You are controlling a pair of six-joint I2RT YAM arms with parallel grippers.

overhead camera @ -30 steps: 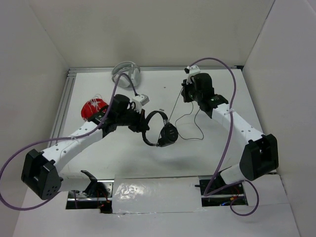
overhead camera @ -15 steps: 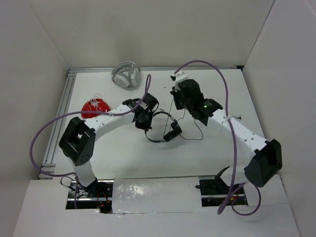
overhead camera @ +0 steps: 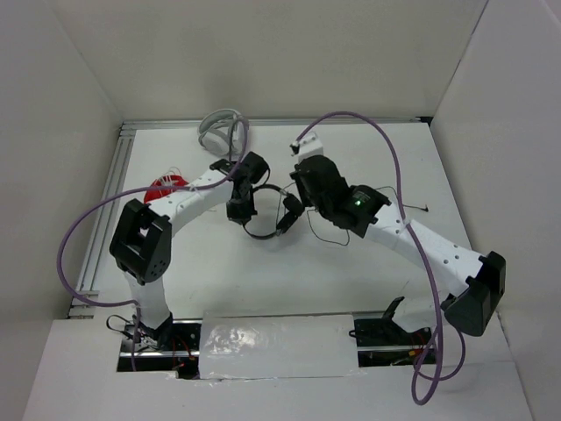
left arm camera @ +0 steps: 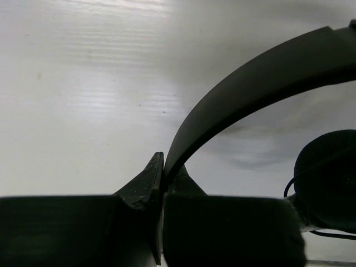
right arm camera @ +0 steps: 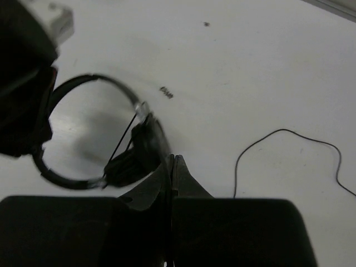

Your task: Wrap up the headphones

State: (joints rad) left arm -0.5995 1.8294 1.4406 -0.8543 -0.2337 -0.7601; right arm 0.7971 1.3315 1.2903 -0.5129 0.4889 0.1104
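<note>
The black headphones [overhead camera: 267,230] hang just above the table's middle. My left gripper [overhead camera: 240,210] is shut on their thin headband [left arm camera: 250,89], which arcs up to the right from the jaws in the left wrist view [left arm camera: 163,167]. One round earcup [left arm camera: 328,178] shows at the right. My right gripper [overhead camera: 298,203] is just right of the headphones, beside the earcup [right arm camera: 136,156]. In the right wrist view it is shut [right arm camera: 173,161] with the thin black cable running from the earcup into the jaws. More cable [right arm camera: 289,133] lies loose on the table to the right.
Grey-white headphones [overhead camera: 215,127] lie at the back, partly behind the left arm's purple hose. Red headphones [overhead camera: 166,186] lie at the left, beside the left arm. White walls stand on the left, back and right. The cable's plug end [overhead camera: 421,208] rests at the right.
Both grippers have moved to the left, carrying the headphones with them. The right gripper has closed in on the earcup, and the loose cable has been drawn in under the right arm.
</note>
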